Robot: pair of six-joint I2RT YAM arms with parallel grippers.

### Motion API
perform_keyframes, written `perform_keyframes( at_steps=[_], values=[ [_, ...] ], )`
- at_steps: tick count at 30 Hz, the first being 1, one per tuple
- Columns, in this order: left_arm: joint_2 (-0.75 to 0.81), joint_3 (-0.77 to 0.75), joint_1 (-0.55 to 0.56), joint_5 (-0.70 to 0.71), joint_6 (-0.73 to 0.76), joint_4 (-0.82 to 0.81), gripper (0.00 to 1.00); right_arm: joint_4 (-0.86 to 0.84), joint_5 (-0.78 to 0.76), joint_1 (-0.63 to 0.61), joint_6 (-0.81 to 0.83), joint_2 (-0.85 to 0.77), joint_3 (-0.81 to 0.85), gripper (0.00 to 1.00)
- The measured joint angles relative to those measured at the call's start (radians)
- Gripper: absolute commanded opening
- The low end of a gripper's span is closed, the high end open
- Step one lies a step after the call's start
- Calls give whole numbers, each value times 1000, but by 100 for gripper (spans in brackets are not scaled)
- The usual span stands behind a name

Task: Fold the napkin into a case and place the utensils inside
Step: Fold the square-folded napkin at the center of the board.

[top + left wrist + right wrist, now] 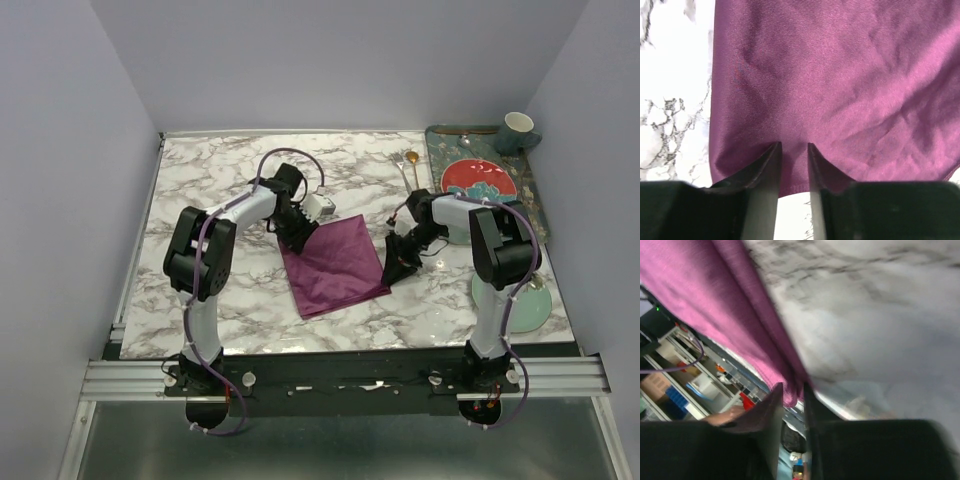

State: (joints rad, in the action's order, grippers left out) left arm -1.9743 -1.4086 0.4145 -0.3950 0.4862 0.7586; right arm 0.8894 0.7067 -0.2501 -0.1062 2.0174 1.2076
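Note:
The plum-purple napkin lies as a tilted square on the marble table, and no case shape shows. My left gripper is at its far left corner; in the left wrist view the fingers are apart over the cloth's edge. My right gripper is opening at the napkin's right corner, and the right wrist view shows the cloth between the fingers of my right gripper and lifted. The silver fork and gold spoon lie side by side at the back of the table, apart from both grippers.
A dark patterned tray at the back right holds a red plate and a cup. A round pale green plate lies at the front right beside the right arm. Walls close in the table on three sides.

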Motion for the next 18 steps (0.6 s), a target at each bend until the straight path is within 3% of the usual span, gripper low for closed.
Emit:
perform_keyframes(
  at_steps=[1,6,9,10,12,13,15,18],
  values=[
    [3,-3,0,-5,14,4,45,3,1,0,0,-7,0,50],
    [64,-5,0,-39,33,34,61,56,-17,0,20,-81,21,52],
    [163,-7,0,-55,20,36,72,117,-31,2,47,-111,91,65],
    [225,-7,0,-54,10,21,76,149,-37,3,64,-117,145,75],
    [315,-6,0,-55,-21,-19,94,163,-39,3,86,-121,237,84],
    [367,-3,-2,-55,-47,-53,99,165,-39,3,98,-121,272,93],
    [438,9,-8,-60,-101,-126,99,171,-27,3,101,-113,385,100],
    [486,14,-23,-93,-214,-232,99,122,41,3,61,-62,609,100]
  ],
)
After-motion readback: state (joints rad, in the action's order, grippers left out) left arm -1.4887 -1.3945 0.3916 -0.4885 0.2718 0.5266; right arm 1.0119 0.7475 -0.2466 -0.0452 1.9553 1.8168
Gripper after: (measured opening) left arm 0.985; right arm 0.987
